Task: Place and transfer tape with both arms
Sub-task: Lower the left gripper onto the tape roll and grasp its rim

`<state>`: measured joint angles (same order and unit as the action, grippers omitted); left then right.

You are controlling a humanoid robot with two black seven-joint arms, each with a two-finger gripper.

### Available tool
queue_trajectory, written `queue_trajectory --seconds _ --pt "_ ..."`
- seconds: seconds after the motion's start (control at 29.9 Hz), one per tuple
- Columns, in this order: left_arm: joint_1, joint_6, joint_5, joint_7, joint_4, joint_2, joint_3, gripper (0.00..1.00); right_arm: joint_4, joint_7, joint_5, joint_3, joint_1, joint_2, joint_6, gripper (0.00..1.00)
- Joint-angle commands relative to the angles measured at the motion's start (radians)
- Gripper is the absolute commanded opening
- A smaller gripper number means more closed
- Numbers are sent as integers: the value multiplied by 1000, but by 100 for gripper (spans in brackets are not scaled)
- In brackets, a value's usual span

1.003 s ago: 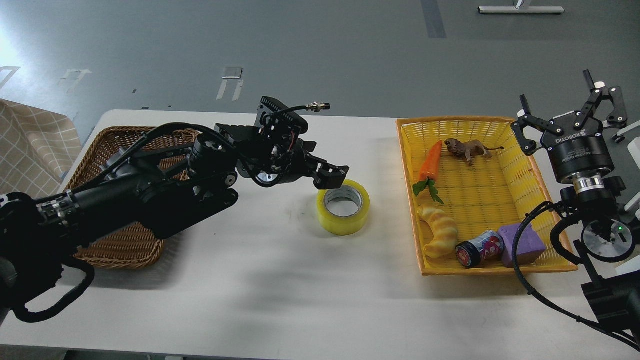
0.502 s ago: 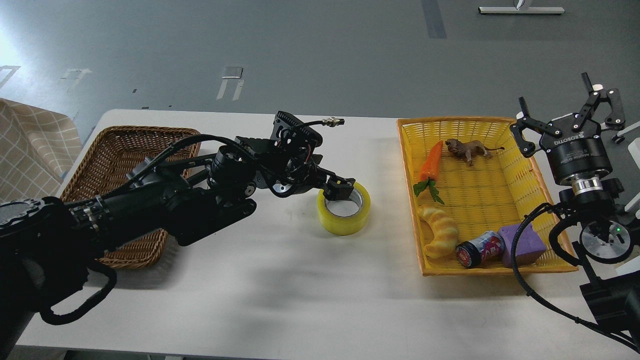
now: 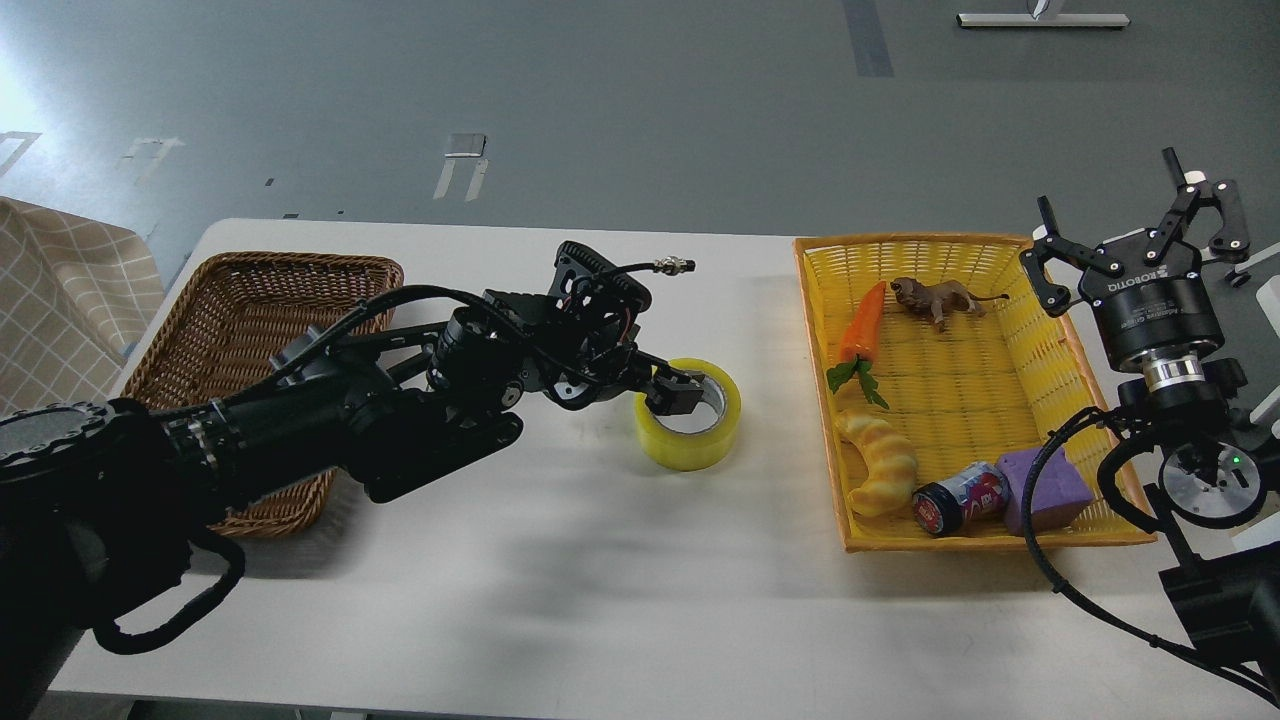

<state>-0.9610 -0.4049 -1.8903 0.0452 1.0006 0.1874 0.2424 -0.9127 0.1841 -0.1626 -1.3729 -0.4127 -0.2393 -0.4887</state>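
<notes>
The tape, a wide yellow roll with a grey-white core, lies flat on the white table at its middle. My left gripper reaches in from the left and sits low on the roll's far-left rim. One dark fingertip is inside the core. Its other finger cannot be told apart from the dark wrist. My right gripper is held up at the far right, beyond the yellow basket, with its fingers spread and empty.
A yellow plastic basket at the right holds a carrot toy, a lion figure, a croissant toy, a can and a purple block. A brown wicker basket stands at the left, partly behind my left arm.
My left arm has lowered, bringing its gripper from above the tape's rim down onto it and into the core. The tape has not moved. The right arm is almost still.
</notes>
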Motion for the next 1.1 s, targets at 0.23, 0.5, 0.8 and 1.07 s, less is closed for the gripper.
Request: queue_trajectory --seconds 0.23,0.5,0.8,1.07 --pt "4 1 2 5 -30 -14 -14 95 0 0 0 0 0 0 0 100" --pt "4 5 5 4 -49 -26 -40 85 1 0 0 0 0 0 0 100" --pt "4 5 4 7 -72 -37 -43 67 1 0 0 0 0 2 0 100" --pt "5 6 5 19 -83 -37 -72 59 1 0 0 0 0 0 0 100"
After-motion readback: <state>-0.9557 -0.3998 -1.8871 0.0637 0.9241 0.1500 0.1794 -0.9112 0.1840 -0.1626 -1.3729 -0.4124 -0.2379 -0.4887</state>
